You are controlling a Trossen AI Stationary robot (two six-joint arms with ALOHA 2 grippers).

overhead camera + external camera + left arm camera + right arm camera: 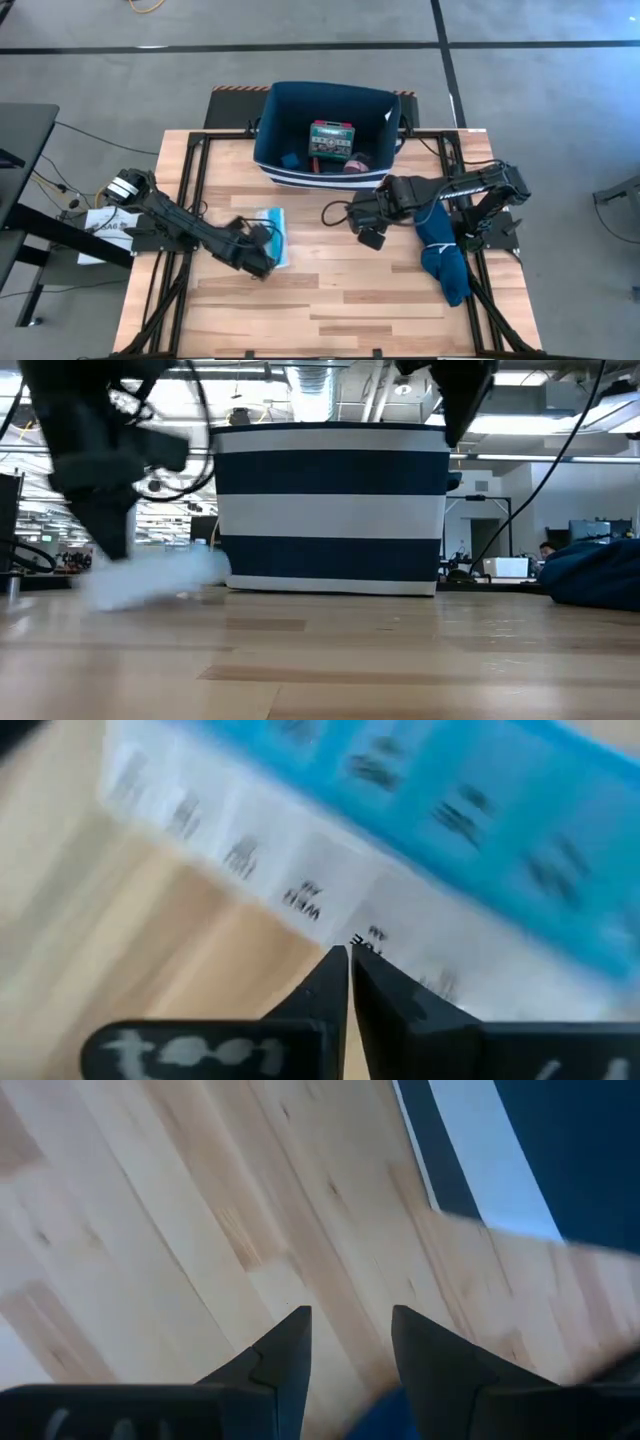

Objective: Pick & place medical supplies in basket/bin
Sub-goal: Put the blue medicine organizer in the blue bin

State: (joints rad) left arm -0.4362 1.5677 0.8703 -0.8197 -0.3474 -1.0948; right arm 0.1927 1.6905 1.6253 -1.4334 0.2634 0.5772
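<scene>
The light-blue pill organiser (274, 234) is tilted up off the wooden table, near-left of the bin. My left gripper (266, 267) is shut, its tips (348, 958) at the organiser's (420, 830) white long side. The navy-blue bin (262, 140) with white stripes (330, 510) stands at the table's far edge. It holds the green first-aid box (331, 140), the blue cube (290, 158) and the pink roll (356, 163). My right gripper (368, 236) is open and empty above the table, near the bin's near-right corner (349, 1342). The bottle and the brown bar are not visible. My left gripper has its shut fingertips at the pill organiser's white long side (372, 926), coming at it slanting down from the table's left. The organiser is tilted up off the table. The tips touch it.
A long dark-blue cloth (444, 256) lies along the table's right side, under the right arm. Bare wood (350, 300) stretches across the table's near half between the arms. A black cable (335, 212) loops by the right gripper.
</scene>
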